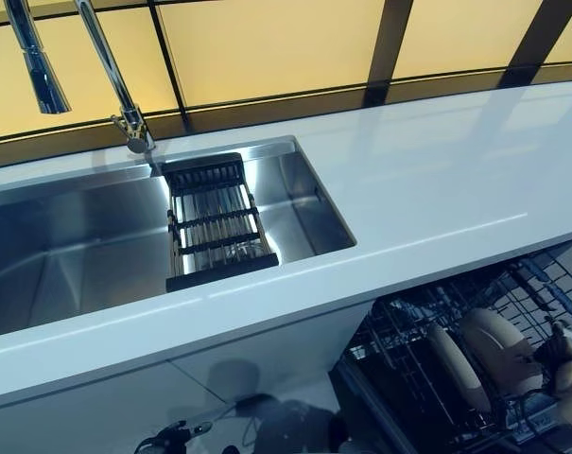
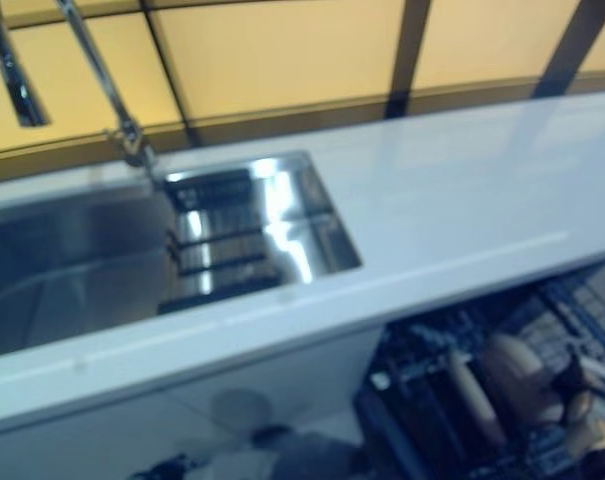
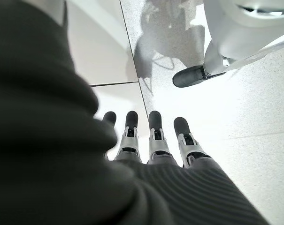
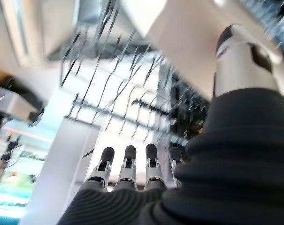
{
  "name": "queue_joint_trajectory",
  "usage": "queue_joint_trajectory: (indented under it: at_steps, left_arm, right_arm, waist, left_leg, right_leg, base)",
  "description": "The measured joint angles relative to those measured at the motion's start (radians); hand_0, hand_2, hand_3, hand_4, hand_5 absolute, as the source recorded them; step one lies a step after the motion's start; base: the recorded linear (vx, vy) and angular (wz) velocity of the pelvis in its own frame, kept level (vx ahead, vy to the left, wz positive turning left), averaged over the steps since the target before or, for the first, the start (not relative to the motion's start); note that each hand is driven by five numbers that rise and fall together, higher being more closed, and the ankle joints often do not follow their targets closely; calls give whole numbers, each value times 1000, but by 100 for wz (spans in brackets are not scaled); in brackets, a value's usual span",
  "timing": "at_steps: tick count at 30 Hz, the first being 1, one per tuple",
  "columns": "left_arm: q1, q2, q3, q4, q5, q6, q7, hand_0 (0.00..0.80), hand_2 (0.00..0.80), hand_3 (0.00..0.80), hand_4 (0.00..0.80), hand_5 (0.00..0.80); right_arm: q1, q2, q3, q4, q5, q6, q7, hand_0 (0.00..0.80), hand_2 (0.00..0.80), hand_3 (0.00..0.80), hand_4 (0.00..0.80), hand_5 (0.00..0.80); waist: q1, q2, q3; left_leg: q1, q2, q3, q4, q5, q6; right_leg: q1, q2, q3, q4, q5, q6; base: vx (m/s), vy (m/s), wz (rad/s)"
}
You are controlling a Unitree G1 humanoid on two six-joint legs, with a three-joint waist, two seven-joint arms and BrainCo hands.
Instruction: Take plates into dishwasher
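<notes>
Looking down in the left eye view, a white counter (image 1: 437, 180) is seen with a steel sink (image 1: 68, 246) set in it. A dark drying rack (image 1: 215, 222) is laid across the right part of the sink, and a chrome tap (image 1: 115, 80) rises behind it. Below the counter at the lower right, the dishwasher rack (image 1: 437, 378) is pulled out. 2 beige plates (image 1: 498, 350) are stood on edge between its wires, side by side. Both hands are shown here, the left at the bottom edge and the right beside the plates.

In the right eye view the same scene is given, more blurred: the counter, the sink, and the plates (image 2: 512, 380) in the dishwasher rack at the lower right.

In the left wrist view the left hand (image 3: 156, 140) is seen with its fingers (image 3: 155, 123) straight and held side by side. Nothing is held by it. Past the fingertips a pale speckled floor (image 3: 254, 112) is shown.

In the right wrist view the right hand (image 4: 127, 171) is seen with fingers (image 4: 126, 157) stretched out and nothing in them; the thumb (image 4: 247, 56) is held apart at the side. Past the fingertips the wire tines of the dishwasher rack (image 4: 123, 93) are seen, blurred. A beige plate can be made out in this view, blurred, behind the thumb.
</notes>
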Motion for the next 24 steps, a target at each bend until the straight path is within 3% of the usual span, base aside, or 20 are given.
queue_joint_trajectory:
  at_steps: [14, 24]
  left_arm:
    - [0, 14, 34, 15, -3, 3, 0, 0, 0, 0, 0, 0]
    - [-1, 16, 34, 35, -4, 2, 1, 0, 0, 0, 0, 0]
  right_arm:
    - [1, -131, -103, -51, 70, 57, 12, 0, 0, 0, 0, 0]
    - [5, -143, -143, -33, 132, 61, 1, 0, 0, 0, 0, 0]
  waist:
    - [-10, -40, -21]
    - [-33, -56, -33]
  left_leg:
    - [15, 3, 25, -3, -3, -3]
    - [19, 2, 38, -3, -4, -5]
  right_leg:
    - [0, 2, 22, 0, 2, 1]
    - [-3, 5, 34, 0, 3, 1]
  base:
    - [14, 28, -5]
    - [9, 19, -3]
